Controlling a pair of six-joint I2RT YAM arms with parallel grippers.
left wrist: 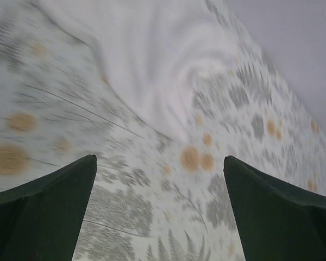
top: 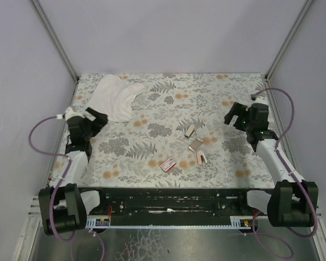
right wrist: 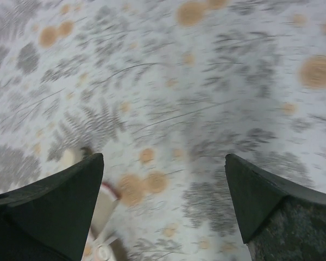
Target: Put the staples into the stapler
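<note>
The red staple box (top: pixel 168 165) lies flat on the fern-print table near the front centre. The pinkish-tan stapler (top: pixel 201 158) lies just right of it. Two small pale pieces (top: pixel 190 131) (top: pixel 195 145) lie a little farther back; I cannot tell what they are. My left gripper (top: pixel 95 118) is open and empty at the left, near the white cloth, well away from the box; its jaws stand wide apart in the left wrist view (left wrist: pixel 158 157). My right gripper (top: pixel 234 115) is open and empty at the right, behind the stapler. A blurred pale object with a red edge (right wrist: pixel 104 209) shows by its left finger.
A crumpled white cloth (top: pixel 118 95) lies at the back left and fills the top of the left wrist view (left wrist: pixel 152 60). Grey walls with metal corner posts enclose the table on three sides. The black base rail (top: pixel 168 198) runs along the near edge.
</note>
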